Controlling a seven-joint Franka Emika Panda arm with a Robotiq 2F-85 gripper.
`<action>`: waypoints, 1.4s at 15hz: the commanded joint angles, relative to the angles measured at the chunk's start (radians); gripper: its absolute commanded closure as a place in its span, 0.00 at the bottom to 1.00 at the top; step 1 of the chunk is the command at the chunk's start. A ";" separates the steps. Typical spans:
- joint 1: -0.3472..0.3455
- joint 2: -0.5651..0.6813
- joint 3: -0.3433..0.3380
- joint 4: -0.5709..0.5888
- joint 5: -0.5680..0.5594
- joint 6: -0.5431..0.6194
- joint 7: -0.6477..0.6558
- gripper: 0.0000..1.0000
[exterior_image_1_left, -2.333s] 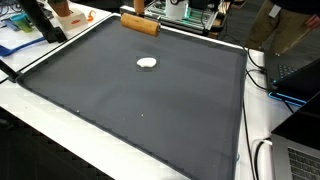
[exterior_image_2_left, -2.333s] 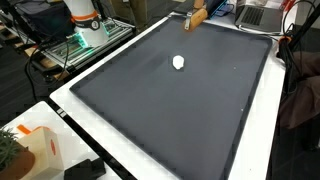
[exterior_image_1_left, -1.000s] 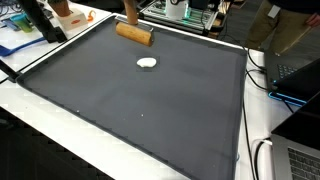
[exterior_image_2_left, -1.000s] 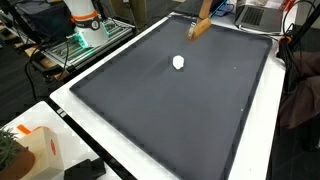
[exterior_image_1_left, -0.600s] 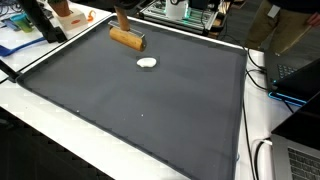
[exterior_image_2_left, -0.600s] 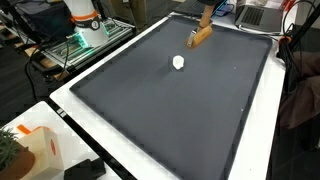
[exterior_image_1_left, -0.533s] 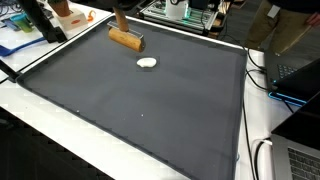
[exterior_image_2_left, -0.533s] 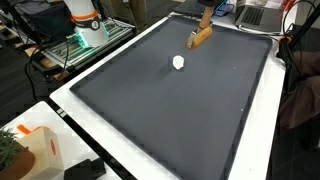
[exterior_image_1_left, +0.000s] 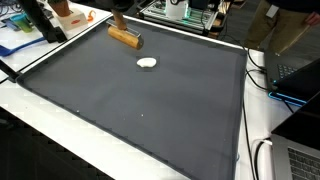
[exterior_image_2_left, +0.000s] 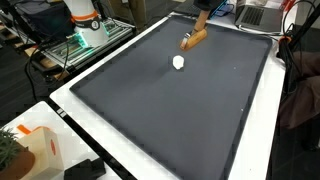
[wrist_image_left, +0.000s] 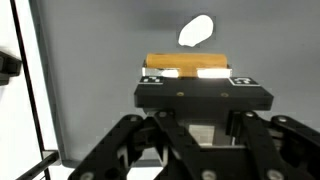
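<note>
A brown wooden roller (exterior_image_1_left: 125, 38) hangs well above the dark mat (exterior_image_1_left: 140, 110) near its far edge, with my gripper (exterior_image_1_left: 117, 24) shut on it from above. Both exterior views show it; in one it is the wooden roller (exterior_image_2_left: 193, 39) under the gripper (exterior_image_2_left: 200, 24). A small white lump (exterior_image_1_left: 148, 63) lies on the mat a short way from the roller, also seen as the white lump (exterior_image_2_left: 179, 62). In the wrist view the wooden roller (wrist_image_left: 185, 64) shows beyond the gripper (wrist_image_left: 190, 130), and the white lump (wrist_image_left: 195, 30) lies further out.
The mat's raised black edge and the white table rim (exterior_image_1_left: 60, 120) surround it. An orange and white box (exterior_image_2_left: 35, 150) stands at a near corner. Cables and a laptop (exterior_image_1_left: 300, 160) lie off one side, and the robot's base (exterior_image_2_left: 85, 22) and a wire rack stand beyond the far edge.
The gripper has carried the wooden roller from the mat's far edge inward over the mat, and lower. The white lump has not moved.
</note>
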 joint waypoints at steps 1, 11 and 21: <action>-0.002 0.044 -0.011 0.086 0.039 -0.058 0.005 0.77; -0.034 0.038 -0.028 0.063 0.090 -0.031 -0.016 0.77; -0.064 0.039 -0.041 0.040 0.129 -0.014 -0.019 0.77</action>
